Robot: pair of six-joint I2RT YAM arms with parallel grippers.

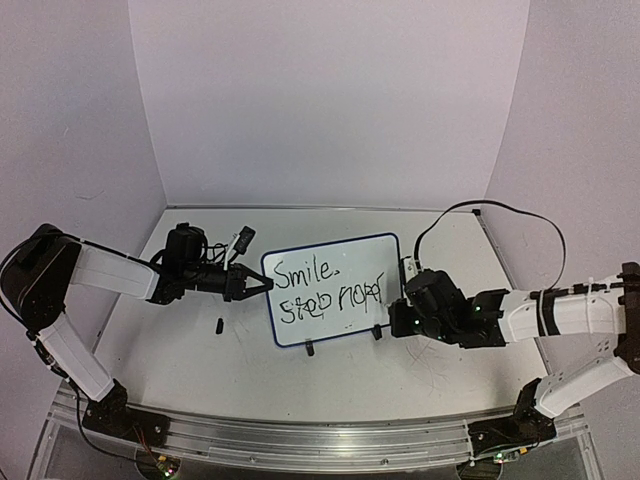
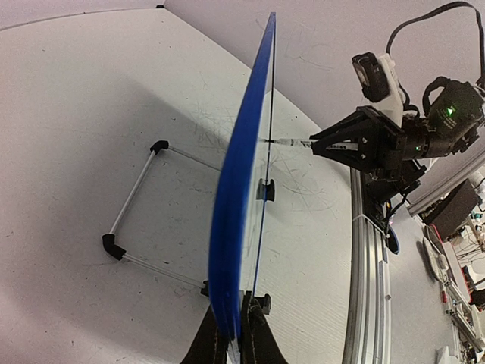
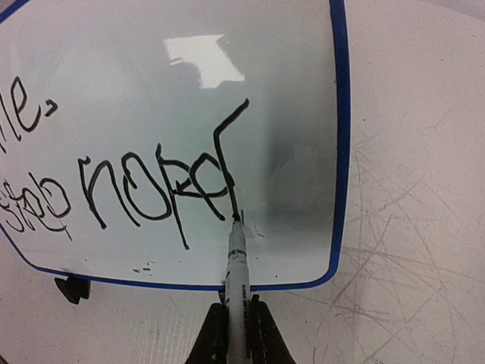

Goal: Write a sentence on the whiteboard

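The whiteboard stands upright mid-table, blue-rimmed. On it is the sentence in black marker: "Smile." above "Stop hopef". My left gripper is shut on the board's left edge. In the left wrist view the board shows edge-on between my left gripper's jaws. My right gripper is shut on a white marker. The marker's tip touches the board at the foot of the last letter of the lettering. My right gripper sits in front of the board's right end.
A small black cap lies on the table left of the board. Black clip feet hold the board's lower rim. A wire stand props it from behind. An aluminium rail runs along the near edge. White walls enclose the table.
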